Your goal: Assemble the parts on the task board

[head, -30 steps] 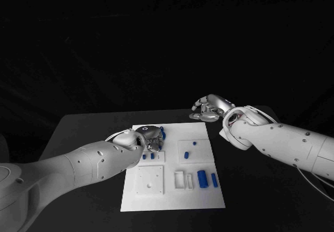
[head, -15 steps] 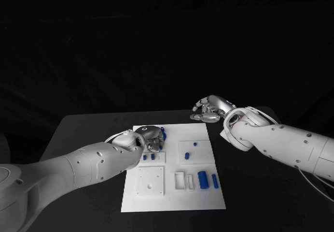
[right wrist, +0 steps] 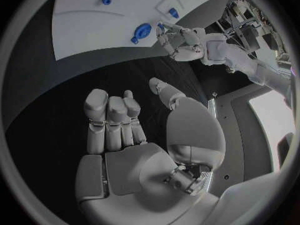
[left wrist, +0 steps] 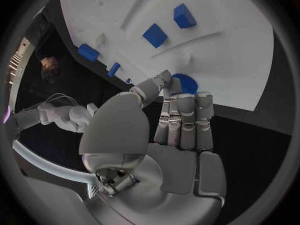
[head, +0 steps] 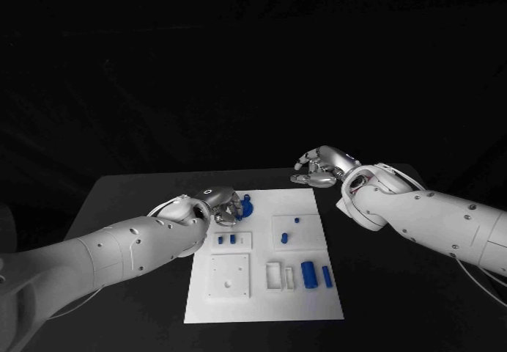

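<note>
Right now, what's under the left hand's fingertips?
A round blue part on the white board, not touched by the left hand. Its near side is hidden behind the fingers.

Left robot hand (head: 220, 206) at blue part (head: 246, 206) on task board (head: 264, 293), right robot hand (head: 320, 166) beyond its far edge

Matt white, smooth plastic look on the task board (head: 264, 293), with shallow moulded recesses. Satin silver metal sheen on the left hand (left wrist: 165, 135), padded finger segments smooth and dull grey. Glossy blue plastic on the round part (left wrist: 185, 82) just beyond that hand's fingertips; same blue, matt, on the small parts (left wrist: 154, 35) farther off. Brushed silver finish on the right hand (right wrist: 134, 150). Dull black, faintly textured table (head: 138, 191) under both hands. Smooth white shell on the arms (head: 423, 213).
</note>
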### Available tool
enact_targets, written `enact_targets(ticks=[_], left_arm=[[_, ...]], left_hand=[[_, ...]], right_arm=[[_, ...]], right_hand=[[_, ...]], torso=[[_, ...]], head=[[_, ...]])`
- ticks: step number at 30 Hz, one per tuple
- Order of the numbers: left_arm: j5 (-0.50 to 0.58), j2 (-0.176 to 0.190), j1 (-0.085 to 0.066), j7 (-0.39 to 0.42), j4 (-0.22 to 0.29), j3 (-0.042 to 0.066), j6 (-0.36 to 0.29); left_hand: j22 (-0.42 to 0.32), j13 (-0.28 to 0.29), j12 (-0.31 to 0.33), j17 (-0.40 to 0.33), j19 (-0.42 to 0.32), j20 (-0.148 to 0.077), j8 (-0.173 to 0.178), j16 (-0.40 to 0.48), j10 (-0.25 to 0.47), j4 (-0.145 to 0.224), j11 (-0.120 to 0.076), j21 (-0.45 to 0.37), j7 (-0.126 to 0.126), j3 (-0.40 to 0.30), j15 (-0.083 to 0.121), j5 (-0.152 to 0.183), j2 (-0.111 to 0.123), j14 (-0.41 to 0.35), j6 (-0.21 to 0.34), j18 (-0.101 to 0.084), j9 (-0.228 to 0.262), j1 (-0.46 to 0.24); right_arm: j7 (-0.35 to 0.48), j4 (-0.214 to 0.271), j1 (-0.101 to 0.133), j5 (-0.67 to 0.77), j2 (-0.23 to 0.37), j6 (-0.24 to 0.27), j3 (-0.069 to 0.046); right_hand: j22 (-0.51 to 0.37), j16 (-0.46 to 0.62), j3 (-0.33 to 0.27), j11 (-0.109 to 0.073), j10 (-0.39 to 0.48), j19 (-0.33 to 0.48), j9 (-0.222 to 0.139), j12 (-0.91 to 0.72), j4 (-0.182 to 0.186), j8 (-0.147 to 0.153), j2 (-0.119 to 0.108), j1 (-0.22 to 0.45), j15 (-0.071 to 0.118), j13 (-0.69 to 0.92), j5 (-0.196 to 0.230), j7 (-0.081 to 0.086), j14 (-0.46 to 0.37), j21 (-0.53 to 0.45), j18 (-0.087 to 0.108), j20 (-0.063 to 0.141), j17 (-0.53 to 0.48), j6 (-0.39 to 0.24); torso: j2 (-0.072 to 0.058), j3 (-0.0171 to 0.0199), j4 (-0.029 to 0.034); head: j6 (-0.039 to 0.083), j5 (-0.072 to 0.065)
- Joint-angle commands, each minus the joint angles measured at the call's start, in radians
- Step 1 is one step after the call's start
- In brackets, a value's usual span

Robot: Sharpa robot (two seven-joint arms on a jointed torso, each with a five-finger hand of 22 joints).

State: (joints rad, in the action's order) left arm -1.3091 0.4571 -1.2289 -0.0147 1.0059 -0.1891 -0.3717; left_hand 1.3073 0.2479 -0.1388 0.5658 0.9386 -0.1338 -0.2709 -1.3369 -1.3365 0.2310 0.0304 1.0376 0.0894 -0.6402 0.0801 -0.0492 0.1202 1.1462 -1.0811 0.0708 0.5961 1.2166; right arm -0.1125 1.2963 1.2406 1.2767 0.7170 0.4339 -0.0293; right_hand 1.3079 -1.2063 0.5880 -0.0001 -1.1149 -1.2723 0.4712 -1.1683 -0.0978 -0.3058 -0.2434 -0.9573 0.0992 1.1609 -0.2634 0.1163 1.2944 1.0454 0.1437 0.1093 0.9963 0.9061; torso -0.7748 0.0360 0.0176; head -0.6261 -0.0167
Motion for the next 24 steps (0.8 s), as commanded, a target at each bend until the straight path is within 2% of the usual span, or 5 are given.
enact_targets(ticks=[1,6,10,18,24], left_arm=[[0.067,0.025,-0.002,-0.003,0.029,0.019,0.015],[0.070,0.073,-0.015,-0.011,0.058,0.025,0.053],[0.074,0.094,-0.016,-0.016,0.062,0.025,0.076],[0.065,0.089,-0.015,-0.019,0.049,0.023,0.106],[0.061,0.071,-0.005,-0.014,0.027,0.020,0.108]], left_hand=[[0.017,0.002,-0.004,-0.001,0.006,-0.034,-0.004,-0.006,-0.007,-0.003,-0.001,0.006,0.000,0.000,0.002,-0.004,0.001,0.009,-0.007,0.042,0.001,-0.010],[0.017,0.002,-0.004,-0.001,0.006,-0.035,-0.004,-0.006,-0.008,-0.003,-0.001,0.006,0.000,-0.001,0.002,-0.004,0.000,0.010,-0.008,0.042,0.001,-0.010],[0.017,0.002,-0.004,-0.002,0.005,-0.035,-0.005,-0.006,-0.009,-0.002,-0.002,0.006,0.000,-0.001,0.002,-0.004,0.000,0.010,-0.009,0.042,0.001,-0.010],[0.017,0.002,-0.003,-0.002,0.004,-0.036,-0.005,-0.006,-0.010,0.000,-0.002,0.006,-0.001,-0.003,0.003,-0.005,-0.002,0.009,-0.010,0.041,0.000,-0.009],[0.017,0.002,-0.003,-0.002,0.004,-0.036,-0.005,-0.006,-0.010,0.000,-0.003,0.006,-0.001,-0.004,0.003,-0.005,-0.003,0.009,-0.010,0.041,0.000,-0.009]], right_arm=[[0.005,0.003,0.000,0.006,0.004,-0.009,0.000],[0.004,0.004,0.000,0.006,0.008,-0.009,0.000],[0.004,0.005,0.000,0.006,0.009,-0.009,0.000],[0.004,0.004,0.000,0.006,0.008,-0.009,0.000],[0.005,0.002,0.000,0.006,0.005,-0.010,0.000]], right_hand=[[0.006,0.007,-0.006,0.011,0.040,-0.001,0.001,-0.004,0.001,0.004,0.003,-0.010,0.000,-0.001,-0.005,0.007,0.005,-0.006,0.118,0.004,0.001,0.008],[0.006,0.007,-0.006,0.011,0.040,-0.001,0.001,-0.004,0.000,0.004,0.003,-0.010,0.000,-0.001,-0.005,0.007,0.005,-0.006,0.118,0.004,0.001,0.008],[0.006,0.007,-0.006,0.011,0.040,-0.001,0.001,-0.004,0.000,0.004,0.003,-0.010,0.000,-0.001,-0.005,0.007,0.005,-0.006,0.118,0.004,0.002,0.008],[0.006,0.007,-0.006,0.011,0.040,-0.001,0.001,-0.004,0.000,0.004,0.002,-0.010,0.000,-0.001,-0.005,0.007,0.005,-0.006,0.118,0.004,0.002,0.008],[0.006,0.007,-0.006,0.011,0.040,-0.001,0.001,-0.004,0.000,0.005,0.003,-0.011,0.000,-0.002,-0.005,0.007,0.005,-0.006,0.118,0.004,0.002,0.008]], torso=[[0.001,-0.0005,0.0018],[0.002,-0.0009,0.0036],[0.001,-0.0011,0.0027],[-0.002,-0.0032,0.0011],[-0.003,-0.0015,-0.0014]], head=[[0.001,-0.001],[0.000,0.000],[0.000,0.002],[0.001,0.005],[-0.001,0.008]])
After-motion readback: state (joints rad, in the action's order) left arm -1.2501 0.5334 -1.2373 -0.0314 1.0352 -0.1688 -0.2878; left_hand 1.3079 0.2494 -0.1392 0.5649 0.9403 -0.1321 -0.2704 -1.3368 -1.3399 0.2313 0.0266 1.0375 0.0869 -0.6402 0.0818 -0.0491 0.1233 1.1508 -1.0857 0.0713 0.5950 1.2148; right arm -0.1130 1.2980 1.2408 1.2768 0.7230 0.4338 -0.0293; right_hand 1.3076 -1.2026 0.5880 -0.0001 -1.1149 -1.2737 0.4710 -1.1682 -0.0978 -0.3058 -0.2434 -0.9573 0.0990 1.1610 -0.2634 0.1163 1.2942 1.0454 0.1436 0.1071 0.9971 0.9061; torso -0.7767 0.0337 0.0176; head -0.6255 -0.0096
